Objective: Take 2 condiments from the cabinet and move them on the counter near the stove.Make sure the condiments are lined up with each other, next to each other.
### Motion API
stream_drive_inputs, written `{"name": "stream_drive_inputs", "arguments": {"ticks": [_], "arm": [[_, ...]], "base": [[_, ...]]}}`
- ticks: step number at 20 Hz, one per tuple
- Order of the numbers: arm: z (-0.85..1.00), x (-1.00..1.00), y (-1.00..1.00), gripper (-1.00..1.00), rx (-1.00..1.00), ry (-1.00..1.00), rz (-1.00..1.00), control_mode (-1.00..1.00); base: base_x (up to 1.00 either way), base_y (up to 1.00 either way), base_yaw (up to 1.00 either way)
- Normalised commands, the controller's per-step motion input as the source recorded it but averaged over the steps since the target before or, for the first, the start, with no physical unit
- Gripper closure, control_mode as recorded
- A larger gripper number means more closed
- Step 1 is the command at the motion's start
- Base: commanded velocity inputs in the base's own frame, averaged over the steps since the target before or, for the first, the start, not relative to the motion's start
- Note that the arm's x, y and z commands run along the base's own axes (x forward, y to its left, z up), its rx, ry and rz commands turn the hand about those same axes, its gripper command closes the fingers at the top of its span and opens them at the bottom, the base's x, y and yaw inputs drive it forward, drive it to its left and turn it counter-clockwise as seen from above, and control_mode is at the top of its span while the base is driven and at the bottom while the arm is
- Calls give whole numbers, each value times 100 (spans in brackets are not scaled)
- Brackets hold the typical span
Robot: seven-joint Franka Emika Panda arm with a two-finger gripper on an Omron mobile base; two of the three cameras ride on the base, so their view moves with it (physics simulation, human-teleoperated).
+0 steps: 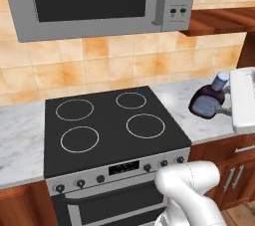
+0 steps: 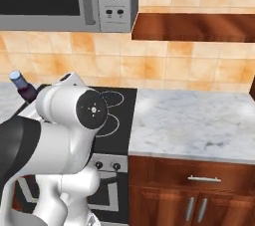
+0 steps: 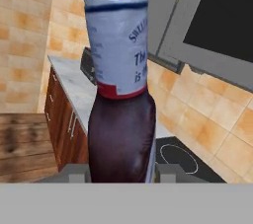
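A dark brown bulbous condiment bottle (image 1: 205, 101) with a pale blue cap and pale label hangs tilted above the white marble counter (image 1: 196, 129), just right of the black stove (image 1: 109, 120). My gripper (image 1: 219, 106) is shut on it from the right. In the hand view the bottle (image 3: 121, 119) stands between my two fingertips (image 3: 170, 172), with my gripper (image 3: 122, 173) clamped on its lower body. From the right base view the bottle (image 2: 24, 86) peeks out behind my arm, left of the stove (image 2: 118, 120). The wall cabinet (image 2: 194, 26) hangs above the counter (image 2: 199, 120).
A steel microwave (image 1: 99, 1) hangs over the stove. Floor cupboards with metal handles (image 2: 199, 195) sit under the counter. A small dark object (image 3: 88, 65) stands far along the counter in the hand view. Tiled wall (image 1: 99, 65) backs everything.
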Motion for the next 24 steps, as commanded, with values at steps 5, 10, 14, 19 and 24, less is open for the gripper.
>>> {"name": "stream_drive_inputs", "arguments": {"ticks": [5, 10, 14, 19, 24], "arm": [[0, 0, 0, 100, 0, 0, 0, 100], [0, 0, 0, 100, 0, 0, 0, 100], [0, 0, 0, 100, 0, 0, 0, 100], [-32, 24, -17, 100, 0, 1, 2, -100], [-45, 43, -60, 100, 0, 5, 7, -100]], "base": [[50, 29, 0], [9, 1, 0], [0, 0, 0], [2, 0, 0], [0, 0, 0]]}}
